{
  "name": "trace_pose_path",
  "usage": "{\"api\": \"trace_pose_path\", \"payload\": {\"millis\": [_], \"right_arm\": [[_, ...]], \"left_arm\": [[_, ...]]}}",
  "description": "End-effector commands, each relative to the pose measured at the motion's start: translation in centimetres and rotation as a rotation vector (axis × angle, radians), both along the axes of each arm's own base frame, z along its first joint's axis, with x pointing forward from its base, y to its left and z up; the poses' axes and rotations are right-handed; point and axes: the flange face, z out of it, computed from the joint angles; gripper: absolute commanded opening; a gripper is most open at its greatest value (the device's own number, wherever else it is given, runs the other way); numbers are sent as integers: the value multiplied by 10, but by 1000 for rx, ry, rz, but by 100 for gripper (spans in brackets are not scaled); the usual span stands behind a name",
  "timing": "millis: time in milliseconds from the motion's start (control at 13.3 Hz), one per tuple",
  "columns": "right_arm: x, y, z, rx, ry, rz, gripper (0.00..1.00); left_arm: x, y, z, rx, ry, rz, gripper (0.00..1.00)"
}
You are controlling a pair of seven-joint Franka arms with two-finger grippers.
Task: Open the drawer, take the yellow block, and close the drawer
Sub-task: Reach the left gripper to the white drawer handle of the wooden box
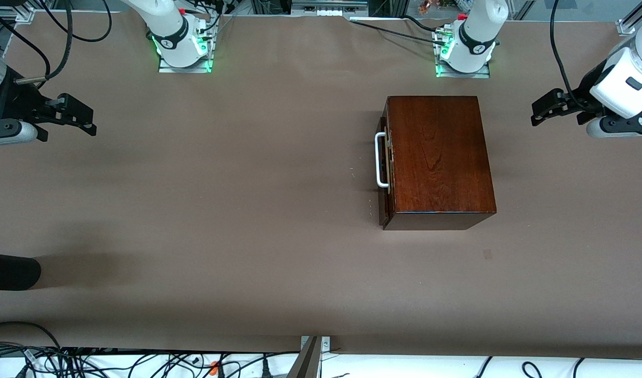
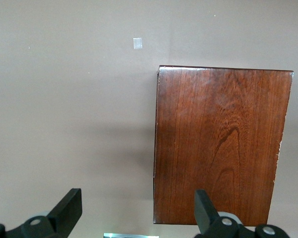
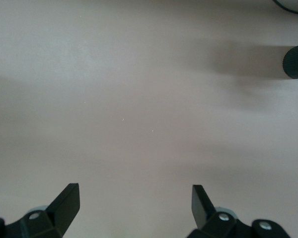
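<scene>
A shut drawer [image 1: 383, 173] is being left untouched on the surface [image 1: 221, 210]; the left claw [image 2: 136, 210] and right claw [image 3: 135, 203] are being held spread, waiting at opposite ends

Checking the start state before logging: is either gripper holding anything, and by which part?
Nothing is held. The left gripper and right gripper are both open and empty, away from the drawer, which is shut.

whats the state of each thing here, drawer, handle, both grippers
drawer: pushed in, shut
white loop handle: untouched, faces the right arm's end of the table
wooden box: flat on the table, nothing on top
yellow block: not visible
left gripper: open, empty
right gripper: open, empty, over bare table
</scene>
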Motion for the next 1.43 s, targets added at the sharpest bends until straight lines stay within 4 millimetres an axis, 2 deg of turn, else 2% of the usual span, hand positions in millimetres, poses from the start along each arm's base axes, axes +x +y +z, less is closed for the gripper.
{"api": "trace_pose_path", "payload": {"millis": [0, 451, 676, 826, 1201, 1276, 1352], "right_arm": [[-2, 1, 3, -12, 1, 1, 100], [-2, 1, 3, -12, 1, -2, 100], [-2, 1, 3, -12, 1, -1, 100], [-2, 1, 3, -12, 1, -1, 100], [-2, 1, 3, -12, 1, -1, 100], [-2, 1, 3, -12, 1, -1, 100], [-2, 1, 3, -12, 1, -1, 100]], "left_arm": [[2, 1, 6, 22, -13, -23, 100], [2, 0, 6, 22, -15, -22, 100], [2, -14, 9, 21, -24, -32, 100], [-2, -58, 7, 18, -22, -78, 100], [-10, -205, -11, 28, -8, 31, 100], [-14, -227, -13, 40, -16, 62, 100], [-26, -255, -16, 55, -22, 60, 100]]}}
